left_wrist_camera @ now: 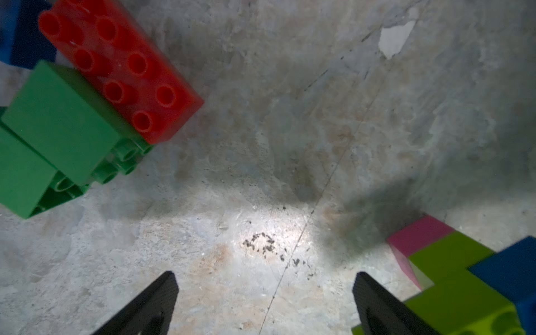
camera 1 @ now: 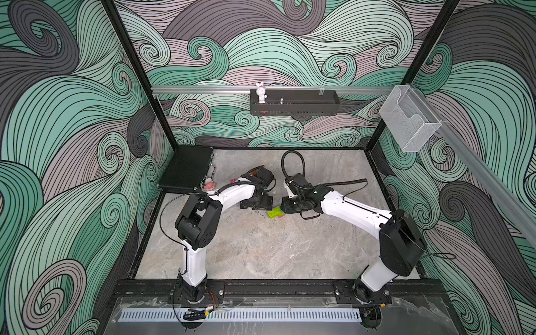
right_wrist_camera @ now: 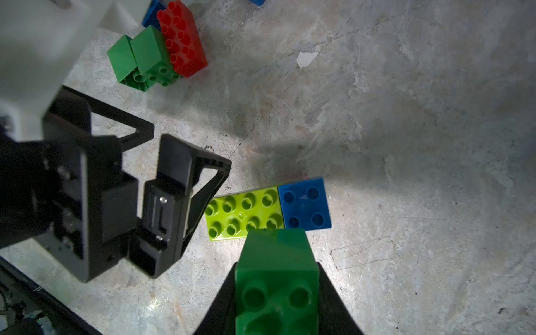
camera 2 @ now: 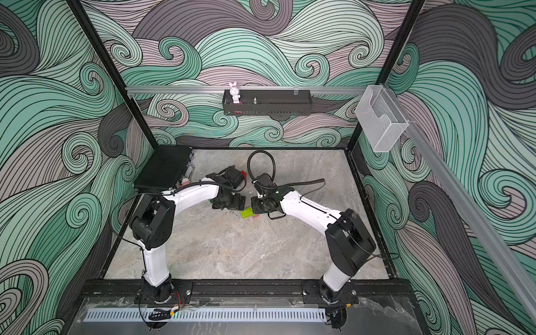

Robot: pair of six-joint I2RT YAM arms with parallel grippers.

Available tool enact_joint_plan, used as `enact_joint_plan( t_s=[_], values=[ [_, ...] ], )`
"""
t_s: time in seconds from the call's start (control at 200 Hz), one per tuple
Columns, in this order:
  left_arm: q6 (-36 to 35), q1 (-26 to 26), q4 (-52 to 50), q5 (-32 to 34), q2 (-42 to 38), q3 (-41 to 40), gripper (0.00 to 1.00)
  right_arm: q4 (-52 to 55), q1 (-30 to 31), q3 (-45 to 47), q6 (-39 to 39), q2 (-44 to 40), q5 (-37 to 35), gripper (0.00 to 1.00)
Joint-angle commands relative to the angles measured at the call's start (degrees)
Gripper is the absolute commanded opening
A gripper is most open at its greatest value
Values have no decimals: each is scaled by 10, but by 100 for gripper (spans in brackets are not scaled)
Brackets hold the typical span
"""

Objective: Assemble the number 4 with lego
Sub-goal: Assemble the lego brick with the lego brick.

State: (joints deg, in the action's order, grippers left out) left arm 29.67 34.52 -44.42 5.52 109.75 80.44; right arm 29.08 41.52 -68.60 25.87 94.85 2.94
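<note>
My right gripper (right_wrist_camera: 277, 278) is shut on a dark green lego brick (right_wrist_camera: 275, 261) and holds it just above a lime brick (right_wrist_camera: 243, 213) that lies flat on the table. A blue brick (right_wrist_camera: 304, 204) sits against the lime one, and a pink brick (left_wrist_camera: 417, 235) shows under them. My left gripper (left_wrist_camera: 265, 278) is open over bare table beside the lime brick (camera 1: 275, 213), with nothing between its fingers. A red brick (left_wrist_camera: 121, 69) and two green bricks (left_wrist_camera: 58, 127) lie in a cluster farther off, with a blue brick partly hidden behind them.
A black case (camera 1: 187, 171) lies at the table's back left with a pink toy figure (camera 1: 209, 184) beside it. A black shelf (camera 1: 293, 104) on the back wall carries a white rabbit figure (camera 1: 261, 92). A clear holder (camera 1: 409, 121) hangs on the right rail.
</note>
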Motion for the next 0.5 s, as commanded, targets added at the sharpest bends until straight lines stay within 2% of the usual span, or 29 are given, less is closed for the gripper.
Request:
enact_joint_plan(
  t_s=[0.0, 0.2, 0.495],
  values=[
    [2, -7, -29, 21, -36, 2, 99, 26, 6, -24, -42, 14, -31, 19],
    [7, -22, -27, 41, -78, -27, 99, 42, 6, -45, -126, 30, -24, 19],
    [31, -56, 0, 37, -132, -101, 99, 68, 7, -71, -119, 54, -37, 20]
  ],
)
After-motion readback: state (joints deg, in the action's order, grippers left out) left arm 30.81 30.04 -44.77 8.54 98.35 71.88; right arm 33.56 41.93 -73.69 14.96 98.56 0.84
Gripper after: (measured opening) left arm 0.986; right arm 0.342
